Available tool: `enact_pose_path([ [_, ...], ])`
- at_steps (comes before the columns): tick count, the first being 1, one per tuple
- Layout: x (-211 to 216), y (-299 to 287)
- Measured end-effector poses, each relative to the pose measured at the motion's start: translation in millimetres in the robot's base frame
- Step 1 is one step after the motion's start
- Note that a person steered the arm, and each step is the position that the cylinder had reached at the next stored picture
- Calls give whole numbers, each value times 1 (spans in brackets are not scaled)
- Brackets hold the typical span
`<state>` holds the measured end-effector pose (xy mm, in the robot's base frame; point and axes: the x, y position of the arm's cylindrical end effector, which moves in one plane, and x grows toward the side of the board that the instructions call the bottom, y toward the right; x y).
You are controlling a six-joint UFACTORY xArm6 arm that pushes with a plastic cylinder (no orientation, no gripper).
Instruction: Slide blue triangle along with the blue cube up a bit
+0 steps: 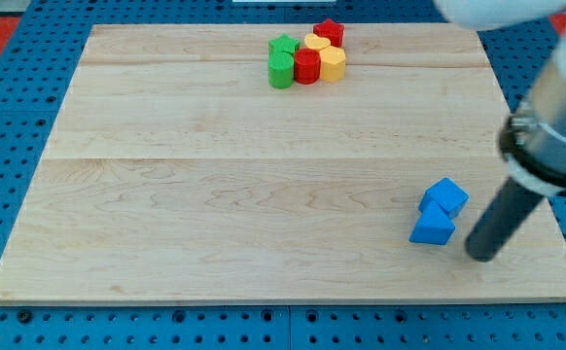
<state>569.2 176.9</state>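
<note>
My tip (480, 255) sits on the wooden board (215, 194) near its bottom-right corner, just to the view's right of the two blue blocks, close beside them but apart. It is a plain dark rod with no jaws, so it holds nothing.

There are eight blocks in all: two blue, two green, two red-toned and yellow ones in a far cluster. The blue triangle (432, 228) lies nearest the bottom edge, a solid blue wedge. The blue cube (445, 196) touches it just above and slightly to the right, turned at an angle.

Far off, by the top edge near its middle, a tight cluster stands: a green cylinder (281, 70), a green block (284, 46) behind it, a red cylinder (307, 66), a yellow cylinder (333, 64), a yellow block (315, 43) and a red star (330, 32).

No writing or labels can be read anywhere.
</note>
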Motion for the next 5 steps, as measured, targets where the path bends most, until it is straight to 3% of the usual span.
enact_pose_path([
  [2,0,-26],
  [5,-57,-6],
])
